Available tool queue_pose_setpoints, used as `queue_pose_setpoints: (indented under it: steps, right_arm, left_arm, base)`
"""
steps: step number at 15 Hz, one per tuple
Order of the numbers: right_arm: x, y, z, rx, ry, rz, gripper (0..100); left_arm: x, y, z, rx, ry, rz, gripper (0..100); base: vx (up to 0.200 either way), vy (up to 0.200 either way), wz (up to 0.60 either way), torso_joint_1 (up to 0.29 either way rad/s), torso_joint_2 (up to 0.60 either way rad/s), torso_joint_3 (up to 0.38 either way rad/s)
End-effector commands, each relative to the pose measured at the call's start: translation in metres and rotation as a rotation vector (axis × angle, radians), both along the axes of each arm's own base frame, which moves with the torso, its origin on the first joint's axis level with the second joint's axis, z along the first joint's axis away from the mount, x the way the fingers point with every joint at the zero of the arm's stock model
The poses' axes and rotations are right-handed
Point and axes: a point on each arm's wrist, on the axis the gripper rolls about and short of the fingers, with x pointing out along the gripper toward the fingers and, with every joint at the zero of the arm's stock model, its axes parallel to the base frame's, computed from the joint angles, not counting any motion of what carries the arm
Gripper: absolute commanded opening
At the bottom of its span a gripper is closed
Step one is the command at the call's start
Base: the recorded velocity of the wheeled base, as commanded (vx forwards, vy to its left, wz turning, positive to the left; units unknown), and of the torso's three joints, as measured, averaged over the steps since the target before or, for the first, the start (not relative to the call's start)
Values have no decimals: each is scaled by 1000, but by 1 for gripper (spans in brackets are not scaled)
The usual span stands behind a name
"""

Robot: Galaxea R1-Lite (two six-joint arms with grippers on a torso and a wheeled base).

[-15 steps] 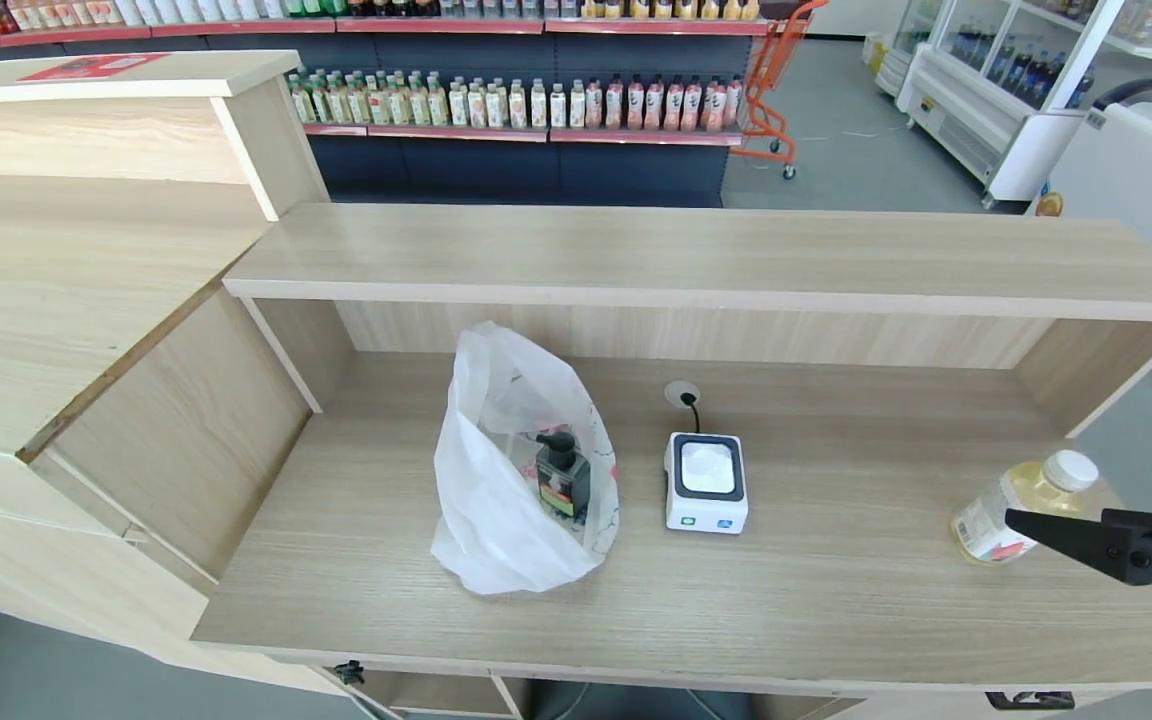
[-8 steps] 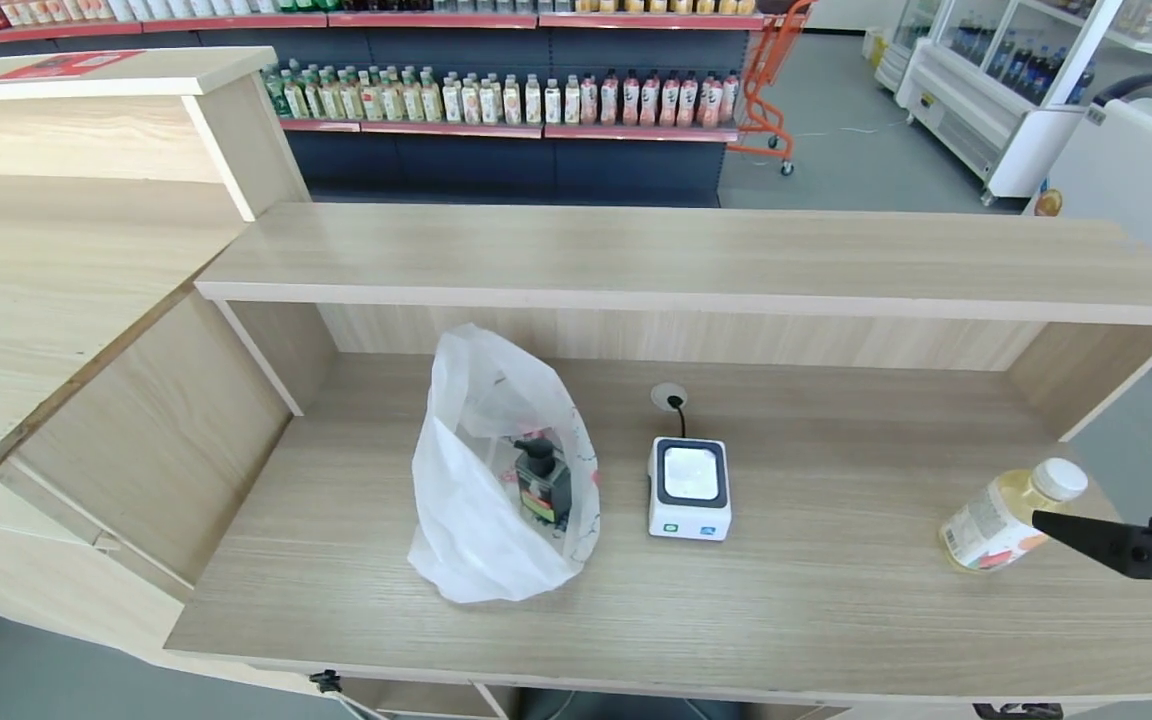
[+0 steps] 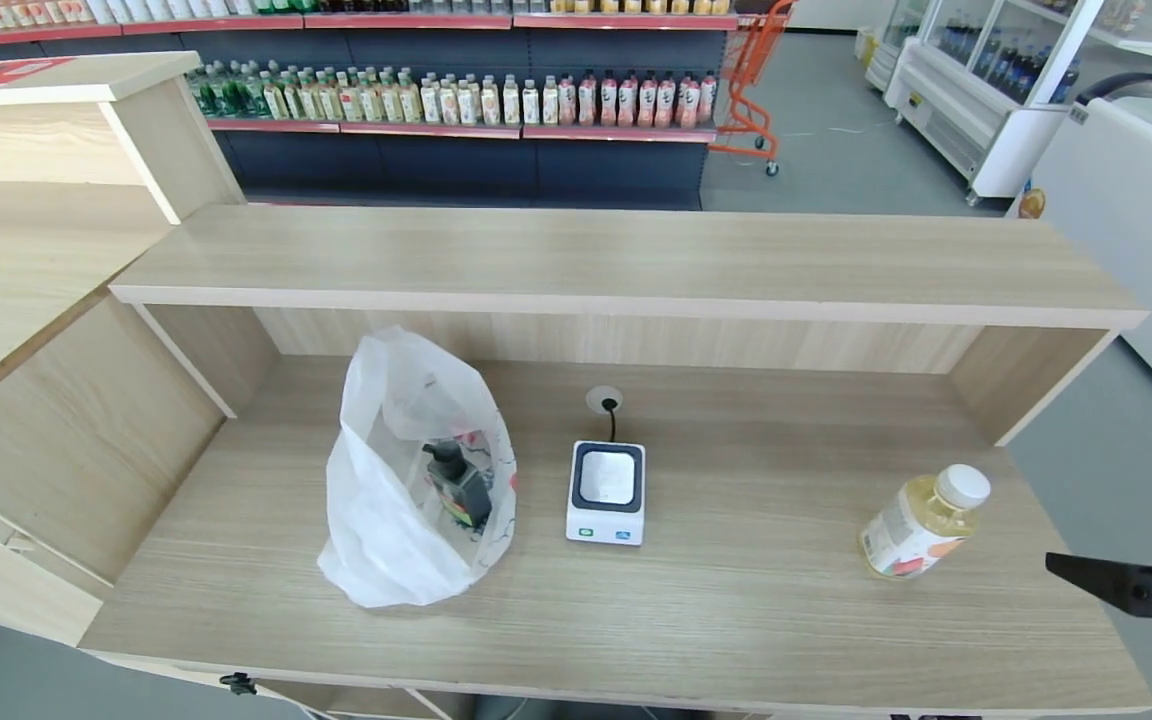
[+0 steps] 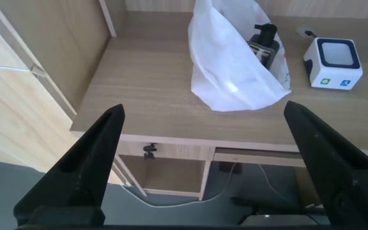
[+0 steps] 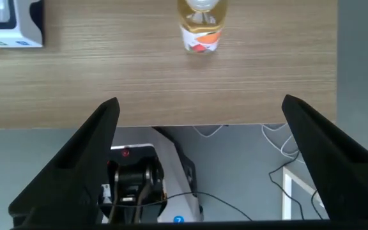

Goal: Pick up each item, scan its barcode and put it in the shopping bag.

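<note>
A white shopping bag [image 3: 391,520] stands open on the wooden counter [image 3: 736,600], with a black pump bottle [image 3: 459,485] inside it. To its right is the white barcode scanner [image 3: 606,478]. A yellow bottle with a white cap [image 3: 924,522] stands upright near the counter's right end. My right gripper [image 5: 201,105] is open, off the counter's front edge, with the yellow bottle [image 5: 201,25] beyond it; one of its fingers [image 3: 1101,582] is right of the bottle and apart from it. My left gripper [image 4: 204,112] is open and holds nothing, out past the front left edge, facing the bag [image 4: 235,70].
A raised wooden shelf [image 3: 626,255] runs along the counter's back and a taller cabinet [image 3: 26,270] closes its left side. The scanner's cable goes into a hole [image 3: 604,400] behind it. Bare counter lies between scanner and bottle.
The whole head view has shifted left, so the camera moved. The right gripper's finger, which overlapped the yellow bottle, now sits lower and clear of it.
</note>
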Motion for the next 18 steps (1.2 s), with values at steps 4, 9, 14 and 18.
queue_pose_setpoints:
  steps: [4,9,14,18]
  right_arm:
    - [0,0,-4,-20,28,-9,100]
    - [-8,-2,-16,-140,180,-49,100]
    - [5,2,-33,-187,270,16,100]
    - [26,13,-64,-188,206,77,100]
  left_arm:
    - [0,0,0,0,0,1,100]
    - [0,0,0,-4,0,-1,100]
    - [0,0,0,-4,0,-1,100]
    - [0,0,0,-4,0,1,100]
  base:
    - [0,-200,0,7,1,2]
    - [0,-80,0,1,2,2]
    - [0,0,0,0,0,0]
    - [0,0,0,0,0,0]
